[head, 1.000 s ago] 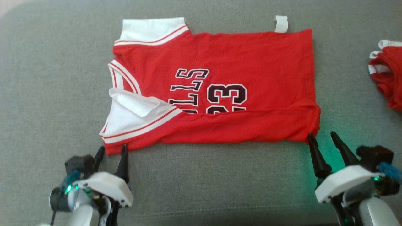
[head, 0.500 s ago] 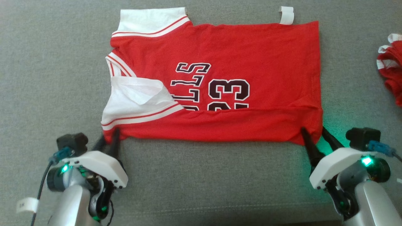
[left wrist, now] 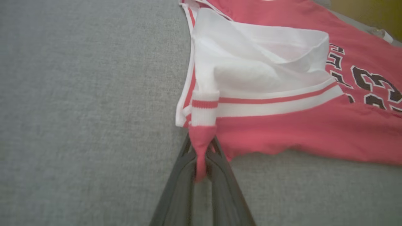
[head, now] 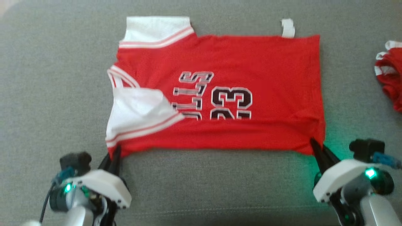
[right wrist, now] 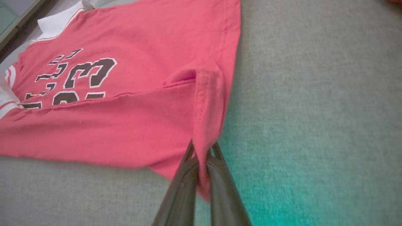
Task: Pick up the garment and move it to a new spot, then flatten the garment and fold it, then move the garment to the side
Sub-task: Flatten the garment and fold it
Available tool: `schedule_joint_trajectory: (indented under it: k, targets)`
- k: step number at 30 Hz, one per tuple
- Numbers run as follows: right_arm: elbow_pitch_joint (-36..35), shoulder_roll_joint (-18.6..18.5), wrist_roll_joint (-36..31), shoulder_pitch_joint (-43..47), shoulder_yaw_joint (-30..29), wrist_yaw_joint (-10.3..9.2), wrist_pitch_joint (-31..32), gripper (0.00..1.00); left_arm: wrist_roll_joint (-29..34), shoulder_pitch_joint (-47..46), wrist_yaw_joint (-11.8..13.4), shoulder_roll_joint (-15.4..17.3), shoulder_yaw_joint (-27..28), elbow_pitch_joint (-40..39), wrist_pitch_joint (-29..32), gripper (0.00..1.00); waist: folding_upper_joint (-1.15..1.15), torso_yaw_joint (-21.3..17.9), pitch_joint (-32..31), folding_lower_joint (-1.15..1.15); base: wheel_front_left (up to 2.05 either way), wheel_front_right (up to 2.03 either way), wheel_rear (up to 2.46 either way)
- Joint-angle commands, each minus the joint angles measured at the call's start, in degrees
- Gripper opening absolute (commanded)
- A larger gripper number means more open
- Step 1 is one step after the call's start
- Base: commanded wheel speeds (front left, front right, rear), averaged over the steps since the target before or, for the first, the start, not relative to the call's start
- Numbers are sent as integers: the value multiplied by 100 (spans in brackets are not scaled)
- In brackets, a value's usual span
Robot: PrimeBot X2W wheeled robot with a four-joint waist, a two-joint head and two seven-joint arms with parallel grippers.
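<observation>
Red cloth of the jersey was gripped at both bottom corners, the left pincer and right pincer having just clenched from open, likely readying a fold.

Left of the jersey the grey cushion lies open, as does the strip along its near edge between its two near corners. Right of the jersey a crumpled red garment stands in the way, with a passable gap of cushion between.
</observation>
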Motion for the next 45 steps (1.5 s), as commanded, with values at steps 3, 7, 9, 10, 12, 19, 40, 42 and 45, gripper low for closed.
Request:
schedule_joint_trajectory:
  k: [3, 7, 9, 10, 12, 19, 40, 42, 45]
  targets:
    - [-311, -21, 36, 288, 12, 37, 150, 0, -74, 303, 156, 148, 292, -420, 118, 0, 0, 51, -223, 0, 0, 0, 0]
    - [-417, 22, 30, 537, -49, 37, 246, 0, -129, 659, 275, 173, 329, -641, 286, 0, 0, 86, -381, 0, 0, 0, 0]
    - [-437, 44, 25, 623, -69, 37, 289, 0, -140, 793, 316, 183, 320, -715, 366, 0, 0, 96, -446, 0, 0, 0, 0]
    - [-450, 54, 20, 659, -72, 37, 303, 0, -149, 852, 331, 182, 311, -740, 407, 0, 0, 98, -473, 0, 0, 0, 0]
    - [-464, 73, 29, 724, -72, 37, 337, 6, -146, 913, 370, 174, 300, -777, 423, 0, 0, 107, -510, 0, 0, 0, 0]
    - [-702, 149, -21, 827, -137, 37, 176, 100, 4, 834, 461, 138, 197, -812, 272, 100, 0, 90, -593, 0, 0, 0, 0]
    - [-2156, 196, -559, 466, -111, 37, -946, 100, 1028, 187, 967, 350, 33, -1810, -1032, 100, 0, -6, -703, 0, 0, 0, 0]
    - [-2180, 209, -548, 438, -140, 37, -953, 100, 1044, 114, 952, 363, 3, -1821, -1018, 100, 0, -10, -624, 0, 0, 0, 0]
    - [-2219, 231, -531, 374, -183, 37, -946, 100, 983, -162, 828, 345, -84, -1766, -937, 100, 0, -15, -419, 0, 0, 0, 0]
